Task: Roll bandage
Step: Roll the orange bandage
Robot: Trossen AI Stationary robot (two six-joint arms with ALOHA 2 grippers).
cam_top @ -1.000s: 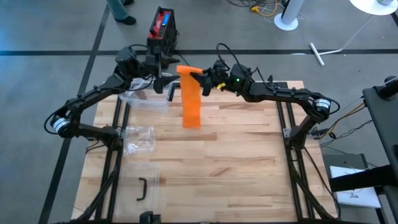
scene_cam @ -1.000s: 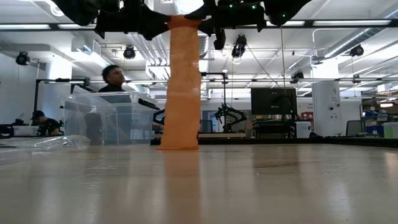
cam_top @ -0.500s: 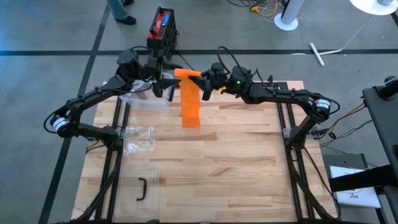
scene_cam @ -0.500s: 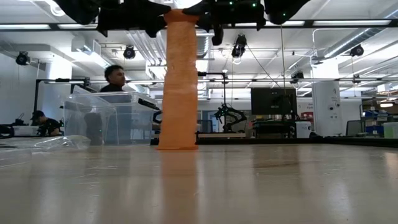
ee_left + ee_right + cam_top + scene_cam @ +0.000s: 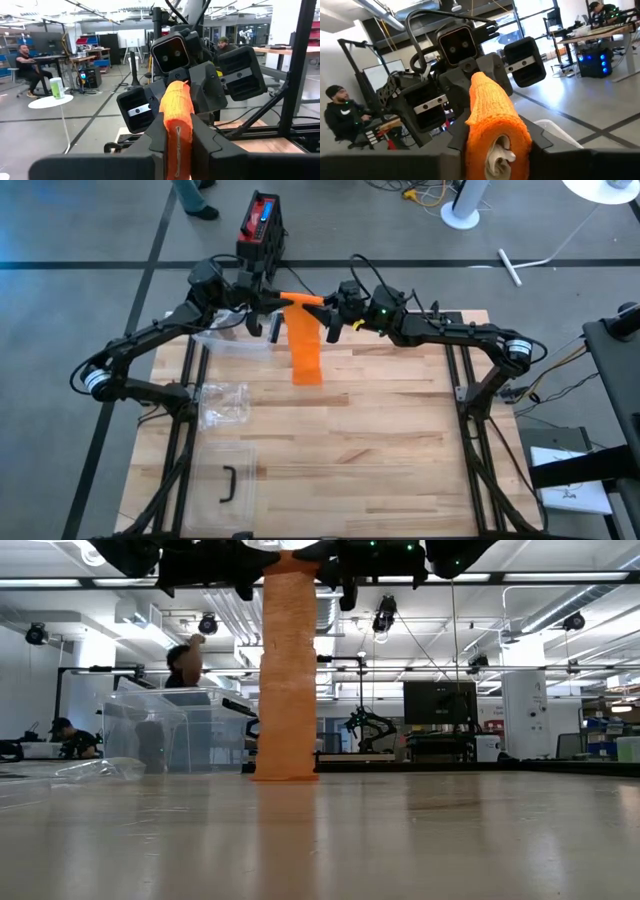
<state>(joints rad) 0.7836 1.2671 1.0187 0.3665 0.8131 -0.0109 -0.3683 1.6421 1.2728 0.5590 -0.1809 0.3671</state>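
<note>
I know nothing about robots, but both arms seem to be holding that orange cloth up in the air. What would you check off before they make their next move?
1. Left end effector shut on the orange elastic bandage roll: ok.
2. Right end effector clamped on the same roll: ok.
3. Unrolled bandage strip hangs straight: ok.
4. Strip's lower end reaches the wooden table: ok in the low view.
5. Clear plastic box stands apart from the strip: ok.
6. How tightly the roll is wound: cannot tell.
</note>
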